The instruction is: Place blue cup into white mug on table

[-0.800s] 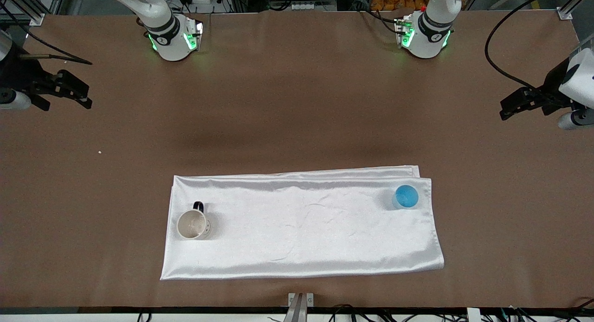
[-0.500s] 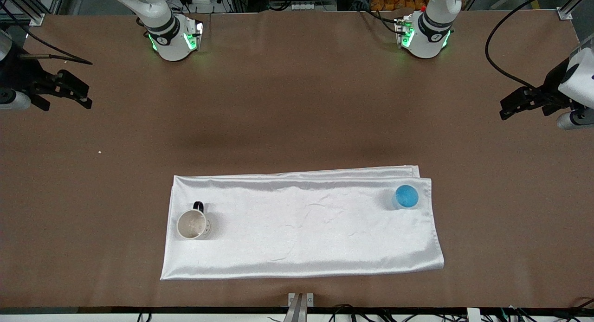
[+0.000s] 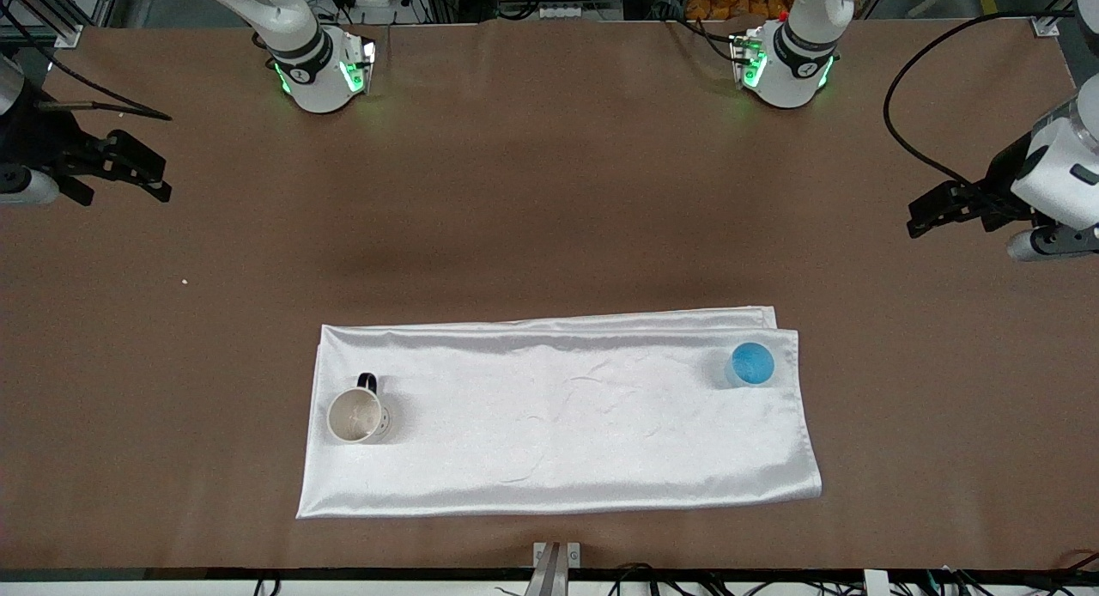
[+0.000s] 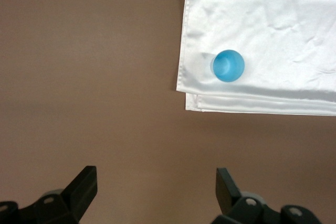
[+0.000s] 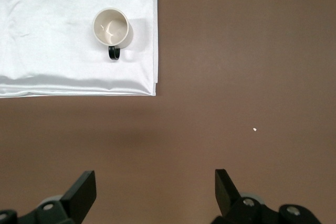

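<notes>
The blue cup stands on the satin cloth, well apart from the white mug. The left tool and the waiting right tool hang spread over bare counter. I think the slippery cloth may let the cup slide away or tip.

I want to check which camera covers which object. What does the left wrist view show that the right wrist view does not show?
Only the left wrist view shows the blue cup, upright near a corner of the white cloth, and the left gripper, open over bare table. Only the right wrist view shows the white mug, upright on the cloth with its dark handle, a small pale speck on the table, and the right gripper, open. Both views show part of the cloth, the brown table and an empty open gripper.
</notes>
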### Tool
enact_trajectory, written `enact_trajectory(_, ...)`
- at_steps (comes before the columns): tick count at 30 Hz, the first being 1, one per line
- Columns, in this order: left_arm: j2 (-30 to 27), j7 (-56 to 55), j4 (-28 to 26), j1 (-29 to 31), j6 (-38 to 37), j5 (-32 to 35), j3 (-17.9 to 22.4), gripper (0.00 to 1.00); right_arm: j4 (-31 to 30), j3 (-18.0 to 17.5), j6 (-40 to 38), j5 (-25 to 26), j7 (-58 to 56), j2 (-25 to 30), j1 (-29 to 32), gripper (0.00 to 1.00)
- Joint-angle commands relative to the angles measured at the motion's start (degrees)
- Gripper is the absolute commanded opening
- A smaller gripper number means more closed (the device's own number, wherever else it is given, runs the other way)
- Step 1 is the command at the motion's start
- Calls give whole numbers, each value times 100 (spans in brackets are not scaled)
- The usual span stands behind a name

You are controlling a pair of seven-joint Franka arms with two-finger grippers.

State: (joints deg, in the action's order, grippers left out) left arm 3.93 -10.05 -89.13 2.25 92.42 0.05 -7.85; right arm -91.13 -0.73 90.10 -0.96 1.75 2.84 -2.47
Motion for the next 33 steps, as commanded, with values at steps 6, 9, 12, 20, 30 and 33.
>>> enact_trajectory(6, 336, 91, -368, 4, 750, -145, -129, 100, -37, -59, 130, -80, 62, -379, -60, 100)
enact_trajectory(9, 362, 91, -631, -5, 1101, -145, -138, 100, -37, -59, 236, -71, 53, -652, -148, 100)
enact_trajectory(12, 433, 82, -790, 4, 1383, -145, -217, 100, -28, -59, 499, -19, 1, -1029, -245, 100)
enact_trajectory(20, 986, 21, -896, -14, 2033, -145, -340, 100, -28, -59, 1834, 8, 1, -2146, -570, 100)
enact_trajectory(30, 1680, -453, -896, -312, 2763, -49, -331, 100, -28, -59, 3021, -10, 62, -3087, -825, 100)
enact_trajectory(33, 1865, -480, -896, -330, 2912, -49, -322, 100, -19, -59, 3285, -71, 62, -3297, -843, 100)
